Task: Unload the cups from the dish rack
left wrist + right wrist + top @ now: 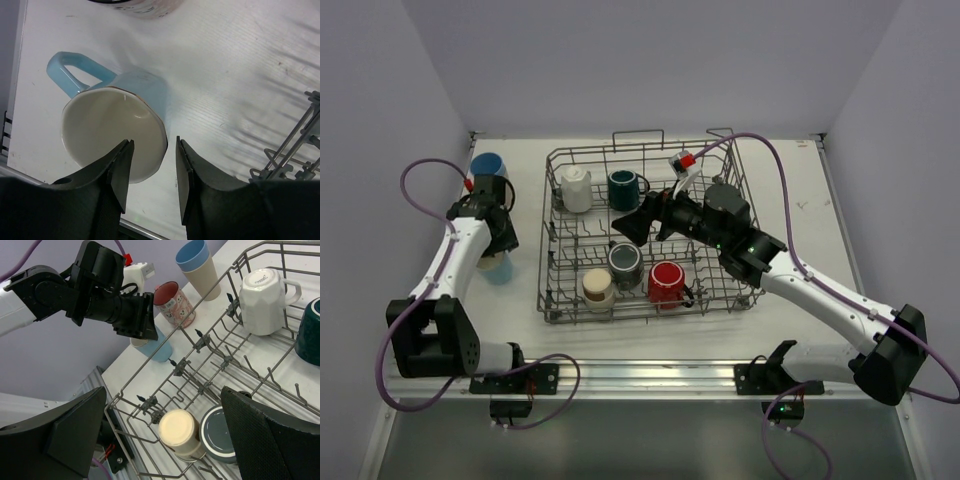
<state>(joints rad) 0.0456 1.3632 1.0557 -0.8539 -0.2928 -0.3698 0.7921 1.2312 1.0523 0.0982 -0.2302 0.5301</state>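
Note:
The grey wire dish rack [552, 300] holds a white mug [576, 188], a dark teal mug [623, 188], a dark grey cup [625, 265], a red mug [666, 282] and a cream cup [597, 288]. A light blue mug [117, 125] stands upright on the table left of the rack. My left gripper [153, 142] is open astride the mug's near wall, with a gap showing at the outer finger. Spread wide open, my right gripper [162, 395] hovers over the rack above the upturned cream cup [177, 430] and the dark grey cup [220, 432].
A blue cup stacked in a beige cup [197, 262] and a pink patterned mug [172, 300] stand on the table behind the light blue mug. The rack's upright tines [200, 340] and rim wires surround the cups. The table's left edge [15, 100] is close to the light blue mug.

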